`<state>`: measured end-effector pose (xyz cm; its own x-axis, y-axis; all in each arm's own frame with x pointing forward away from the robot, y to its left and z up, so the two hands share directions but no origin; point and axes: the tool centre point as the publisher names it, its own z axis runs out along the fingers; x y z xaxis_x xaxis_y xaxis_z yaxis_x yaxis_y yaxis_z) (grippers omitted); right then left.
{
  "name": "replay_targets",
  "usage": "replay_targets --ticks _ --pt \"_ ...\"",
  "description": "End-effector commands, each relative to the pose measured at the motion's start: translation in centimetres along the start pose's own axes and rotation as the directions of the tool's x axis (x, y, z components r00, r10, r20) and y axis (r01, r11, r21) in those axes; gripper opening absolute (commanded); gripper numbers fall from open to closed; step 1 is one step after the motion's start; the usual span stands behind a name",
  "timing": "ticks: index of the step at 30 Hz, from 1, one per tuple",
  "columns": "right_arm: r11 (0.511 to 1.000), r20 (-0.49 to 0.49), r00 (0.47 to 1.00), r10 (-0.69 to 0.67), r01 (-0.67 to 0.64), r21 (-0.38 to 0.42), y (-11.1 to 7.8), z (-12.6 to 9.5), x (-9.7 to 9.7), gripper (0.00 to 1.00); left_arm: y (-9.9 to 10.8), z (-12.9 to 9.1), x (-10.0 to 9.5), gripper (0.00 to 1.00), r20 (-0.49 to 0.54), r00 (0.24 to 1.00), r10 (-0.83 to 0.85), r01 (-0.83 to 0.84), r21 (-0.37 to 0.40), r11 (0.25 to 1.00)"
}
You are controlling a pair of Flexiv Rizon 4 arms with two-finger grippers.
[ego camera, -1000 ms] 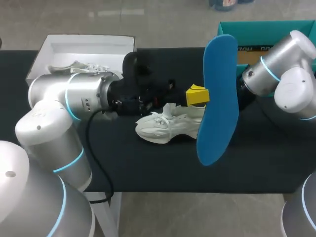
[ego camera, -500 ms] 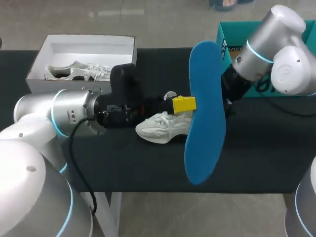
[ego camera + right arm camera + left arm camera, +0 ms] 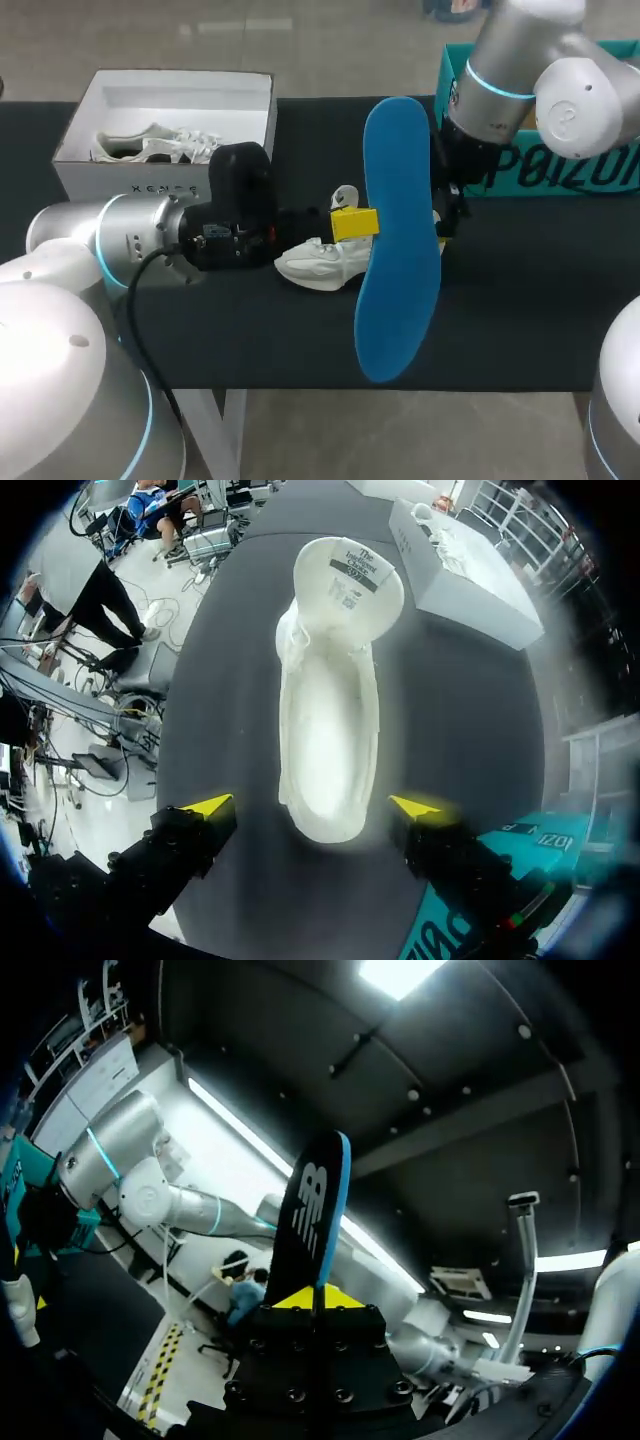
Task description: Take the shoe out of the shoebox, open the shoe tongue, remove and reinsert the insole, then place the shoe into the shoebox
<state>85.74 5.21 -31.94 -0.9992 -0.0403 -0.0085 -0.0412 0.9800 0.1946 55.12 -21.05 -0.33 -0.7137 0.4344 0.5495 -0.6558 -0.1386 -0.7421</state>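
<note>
The left gripper [image 3: 353,222] is pinched on the blue insole [image 3: 400,250], which spans the head view's centre. The right gripper [image 3: 315,807] hangs spread wide over the white shoe [image 3: 318,264], which lies mid-frame on the dark table [image 3: 250,340]. The white shoebox [image 3: 170,100] sits at the upper left.

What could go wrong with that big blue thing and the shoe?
The left gripper pinches the blue insole only at one edge, so it might twist or slip out. The white shoe lies loose on the table, with the open right gripper only above it, so pushing the insole in could shove it away.
</note>
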Motion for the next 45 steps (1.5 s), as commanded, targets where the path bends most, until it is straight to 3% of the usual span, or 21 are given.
replay_targets --ticks 1,14,45 --pt "0.990 0.020 1.000 0.006 -0.009 0.143 0.34 -0.61 0.67 1.00 0.45 0.04 -0.31 0.00 -0.010 1.000 -0.001 0.001 0.010 1.000" --pt "0.983 0.032 0.997 0.071 -0.075 0.165 0.95 -0.37 0.53 1.00 0.36 0.07 -0.30 0.00 -0.007 1.000 0.002 -0.002 0.016 1.000" --pt "0.983 0.035 0.997 0.067 -0.072 0.168 1.06 -0.45 0.39 1.00 0.36 0.07 -0.30 0.00 -0.007 1.000 0.002 -0.002 0.016 1.000"
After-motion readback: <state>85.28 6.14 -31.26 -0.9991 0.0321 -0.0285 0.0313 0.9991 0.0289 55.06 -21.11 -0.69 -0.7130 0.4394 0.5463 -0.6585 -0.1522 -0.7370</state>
